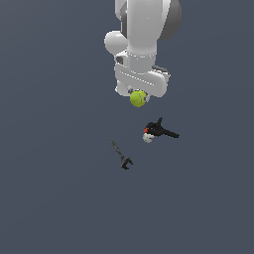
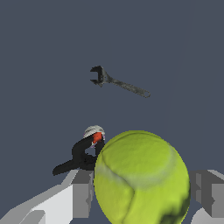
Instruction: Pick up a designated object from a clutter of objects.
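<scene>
Currently the jaws are closed on the ball, one finger on each side of it, and hold it clear of the counter. On the counter lie the black tool and, apart from it, the wrench.

Ball felt-like, matt; wrench dull grey metal; gripper smooth white plastic
</scene>
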Action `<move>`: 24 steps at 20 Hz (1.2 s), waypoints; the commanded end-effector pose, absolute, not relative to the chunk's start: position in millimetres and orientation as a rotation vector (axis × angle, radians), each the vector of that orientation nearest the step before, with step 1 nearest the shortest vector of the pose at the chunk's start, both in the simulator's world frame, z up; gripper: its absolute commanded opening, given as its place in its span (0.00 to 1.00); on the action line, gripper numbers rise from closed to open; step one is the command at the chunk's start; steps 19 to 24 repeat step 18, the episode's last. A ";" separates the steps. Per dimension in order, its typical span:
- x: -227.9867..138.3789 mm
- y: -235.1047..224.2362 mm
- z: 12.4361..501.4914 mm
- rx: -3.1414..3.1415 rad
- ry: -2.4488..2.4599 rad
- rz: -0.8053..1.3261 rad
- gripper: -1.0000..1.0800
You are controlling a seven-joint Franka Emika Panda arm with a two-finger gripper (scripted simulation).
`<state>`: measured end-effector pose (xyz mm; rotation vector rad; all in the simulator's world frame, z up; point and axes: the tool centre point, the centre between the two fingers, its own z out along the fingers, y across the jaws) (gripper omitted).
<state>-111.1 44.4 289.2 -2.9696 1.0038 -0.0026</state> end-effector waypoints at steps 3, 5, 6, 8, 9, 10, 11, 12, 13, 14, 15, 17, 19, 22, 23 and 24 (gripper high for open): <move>-122.5 22.3 320.9 -2.971 1.004 -0.001 0.00; -126.4 13.9 332.8 -2.972 1.005 0.000 0.00; -128.1 10.2 338.2 -2.972 1.005 0.000 0.00; -131.1 3.4 347.7 -2.973 1.006 0.000 0.00; -132.2 0.6 351.8 -2.974 1.006 0.000 0.00; -133.3 -2.1 355.6 -2.974 1.006 0.000 0.00; -134.1 -4.3 358.8 -2.974 1.006 0.000 0.00; -134.9 -6.4 361.7 -2.974 1.006 0.000 0.00; -135.4 -7.9 364.0 -2.975 1.007 0.000 0.00; -135.8 -9.4 366.0 -2.975 1.007 0.000 0.00; -136.1 -10.3 367.5 -2.975 1.007 0.000 0.00; -136.4 -11.6 369.3 -2.975 1.007 0.000 0.00; -136.5 -11.8 369.5 -2.975 1.007 0.000 0.00; -136.5 -11.8 369.5 -2.975 1.007 0.000 0.00; -136.5 -11.8 369.5 -2.975 1.007 0.000 0.00; -136.5 -11.8 369.5 -2.975 1.007 0.000 0.00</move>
